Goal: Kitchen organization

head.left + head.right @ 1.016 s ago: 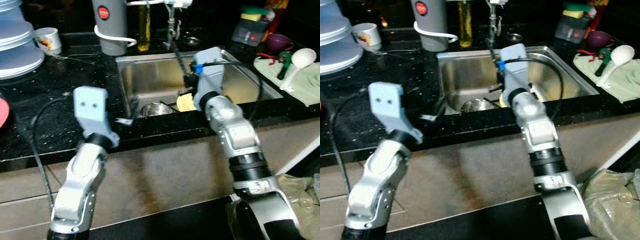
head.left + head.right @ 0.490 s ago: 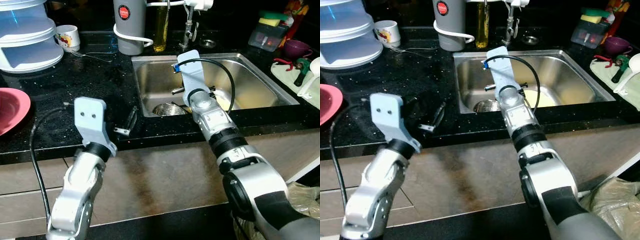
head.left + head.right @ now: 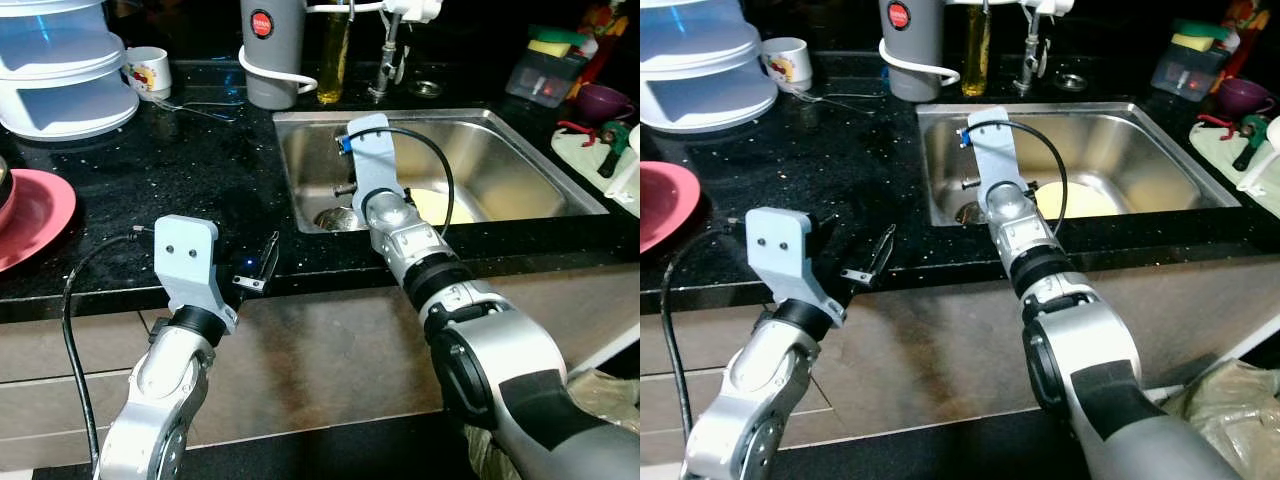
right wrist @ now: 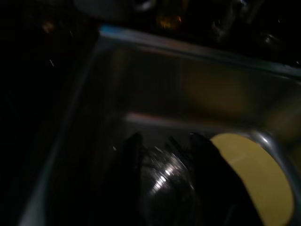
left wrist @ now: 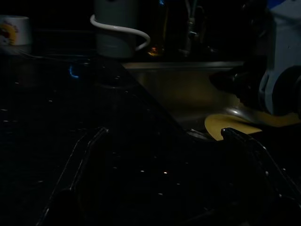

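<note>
Right hand [image 4: 162, 155] down in the sink [image 3: 520, 150]
It straddles a steel bowl [image 4: 167, 181], fingers apart, beside a yellow plate [image 4: 254, 174]; left hand [image 3: 262, 268] released over the table [image 3: 150, 170] edge.

The robot has two shiny silver arms made of round, smooth parts. Each arm ends in a pale blue-grey block. The block on the left arm [image 3: 190, 265] has two small dark screw holes near its top. A thin black cable [image 3: 75, 330] loops from that block down along the arm. The right arm [image 3: 470, 330] has black rings at its joints and a black patch lower down. Its block carries a small blue tag [image 3: 344, 143] and a curved black cable [image 3: 432, 165]. The left hand [image 3: 262, 268] has long, thin black fingers.
</note>
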Tool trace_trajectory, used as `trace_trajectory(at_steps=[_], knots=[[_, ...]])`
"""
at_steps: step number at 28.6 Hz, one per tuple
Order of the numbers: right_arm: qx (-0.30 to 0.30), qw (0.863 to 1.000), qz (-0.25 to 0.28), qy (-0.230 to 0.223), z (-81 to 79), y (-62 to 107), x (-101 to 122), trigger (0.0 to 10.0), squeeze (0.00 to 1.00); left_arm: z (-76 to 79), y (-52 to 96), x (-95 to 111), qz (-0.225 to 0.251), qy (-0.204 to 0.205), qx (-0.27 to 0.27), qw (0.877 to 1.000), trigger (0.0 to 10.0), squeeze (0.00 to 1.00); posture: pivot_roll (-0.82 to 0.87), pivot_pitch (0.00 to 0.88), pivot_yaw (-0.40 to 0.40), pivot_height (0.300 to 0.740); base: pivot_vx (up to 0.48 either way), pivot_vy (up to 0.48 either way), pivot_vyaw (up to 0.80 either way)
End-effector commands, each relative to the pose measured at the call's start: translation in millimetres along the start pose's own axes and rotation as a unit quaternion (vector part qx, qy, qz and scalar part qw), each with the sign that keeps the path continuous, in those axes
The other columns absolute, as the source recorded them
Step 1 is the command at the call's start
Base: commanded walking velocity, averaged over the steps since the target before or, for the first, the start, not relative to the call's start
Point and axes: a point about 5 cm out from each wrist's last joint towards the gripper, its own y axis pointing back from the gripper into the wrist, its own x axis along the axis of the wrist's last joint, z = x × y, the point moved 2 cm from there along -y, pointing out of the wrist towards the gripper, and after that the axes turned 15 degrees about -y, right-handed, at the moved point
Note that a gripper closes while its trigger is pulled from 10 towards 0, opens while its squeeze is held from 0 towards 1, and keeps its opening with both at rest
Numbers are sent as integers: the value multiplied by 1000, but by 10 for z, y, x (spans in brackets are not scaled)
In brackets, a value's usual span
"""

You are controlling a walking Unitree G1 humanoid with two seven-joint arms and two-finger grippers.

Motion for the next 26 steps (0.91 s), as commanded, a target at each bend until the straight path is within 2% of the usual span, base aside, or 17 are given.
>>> trace_trajectory(at_steps=[1,4,5,6,10,11,12,13,14,15,16,17,18,19,20,23,26], knots=[[2,1000,8,-21,-16,-5,48,10000,1000,27,21,-8,-6,1,-3,1000,10000,0,120,87,-109,740,0,0,0],[-2,998,37,-41,15,-13,192,10000,1000,42,12,3,-4,3,-4,1000,10000,0,115,85,-105,740,0,0,0],[0,998,50,-48,37,-15,255,10000,314,52,9,5,-3,4,-5,1000,10000,0,113,85,-104,740,0,0,0],[3,997,58,-51,51,-15,293,10000,0,58,7,6,-3,5,-6,1000,10000,0,111,84,-102,740,0,0,0],[31,987,96,-121,140,-4,494,10000,0,86,-10,15,0,9,-13,1000,10000,0,103,79,-94,740,0,0,0],[31,987,96,-121,140,-4,494,10000,0,86,-10,15,0,9,-13,1000,10000,0,103,79,-94,740,0,0,0],[89,973,128,-172,154,36,607,10000,0,95,-21,20,2,10,-16,1000,10000,0,100,75,-90,740,0,0,0],[89,973,128,-172,154,36,607,10000,0,95,-21,20,2,10,-16,1000,10000,0,100,75,-90,740,0,0,0],[179,943,154,-236,112,129,671,10000,0,94,-34,24,4,9,-17,1000,10000,0,93,71,-85,740,0,0,0],[179,943,154,-236,112,129,671,10000,0,94,-34,24,4,9,-17,1000,10000,0,93,71,-85,740,0,0,0],[212,930,163,-252,94,176,687,10000,0,91,-40,26,5,7,-18,1000,10000,0,92,71,-84,740,0,0,0],[212,930,163,-252,94,176,687,10000,0,91,-40,26,5,7,-18,1000,10000,0,92,71,-84,740,0,0,0],[289,899,190,-268,54,383,675,10000,0,66,-63,42,10,-2,-16,1000,10000,0,87,66,-79,740,0,0,0],[310,891,197,-267,39,467,659,10000,0,54,-72,49,11,-6,-15,1000,10000,0,87,66,-79,740,0,0,0],[310,891,197,-267,39,467,659,10000,0,54,-72,49,11,-6,-15,1000,10000,0,87,66,-79,740,0,0,0],[355,867,205,-285,32,689,573,10000,0,4,-122,80,20,-26,-12,999,10000,0,81,57,-72,740,0,0,0],[370,859,205,-288,45,785,463,10000,0,-48,-191,154,36,-49,-9,998,10000,0,76,48,-60,740,0,0,0]])
